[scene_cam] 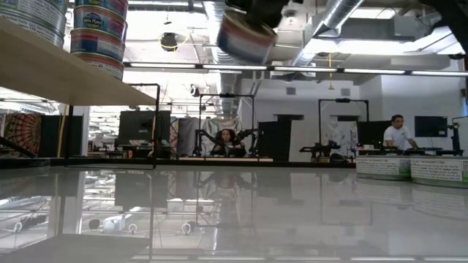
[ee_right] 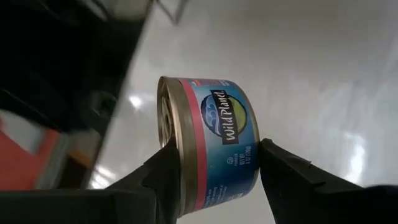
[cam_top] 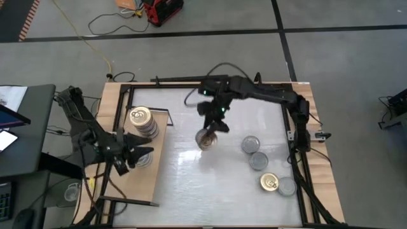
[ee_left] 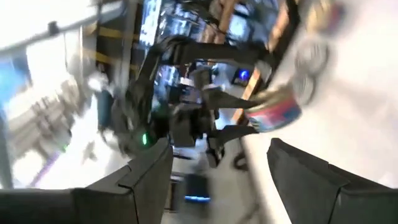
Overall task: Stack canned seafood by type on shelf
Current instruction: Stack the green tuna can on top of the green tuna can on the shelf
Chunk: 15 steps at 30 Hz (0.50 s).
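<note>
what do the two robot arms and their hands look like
Both arms are dark, near-black, built of jointed segments. The left arm and right arm each end in a two-finger hand. The right hand's fingers are matte black, wedge-shaped and flat-faced. Black cable loops off the right arm, and a small green light glows near its wrist.

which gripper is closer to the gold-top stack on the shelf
Left. The left gripper hangs open over the shelf just beside the gold-top stack. The right gripper is off over the table, holding a tin.
</note>
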{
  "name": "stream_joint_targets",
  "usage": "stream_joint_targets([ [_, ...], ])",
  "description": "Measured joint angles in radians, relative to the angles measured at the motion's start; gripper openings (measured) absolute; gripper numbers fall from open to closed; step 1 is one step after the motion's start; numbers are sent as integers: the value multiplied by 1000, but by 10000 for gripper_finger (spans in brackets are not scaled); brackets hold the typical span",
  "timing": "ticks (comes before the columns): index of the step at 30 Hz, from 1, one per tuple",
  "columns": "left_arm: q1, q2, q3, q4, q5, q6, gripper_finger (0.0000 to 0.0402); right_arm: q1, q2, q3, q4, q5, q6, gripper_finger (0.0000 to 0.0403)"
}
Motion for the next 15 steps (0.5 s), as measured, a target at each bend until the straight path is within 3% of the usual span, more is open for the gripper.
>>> stream_joint_targets([
  [6,26,69,0,-56,-31,329,249,-89,0,14,250,-203,257,209],
  [15,144,96,0,-52,4,407,249,-82,0,15,576,-309,452,209],
])
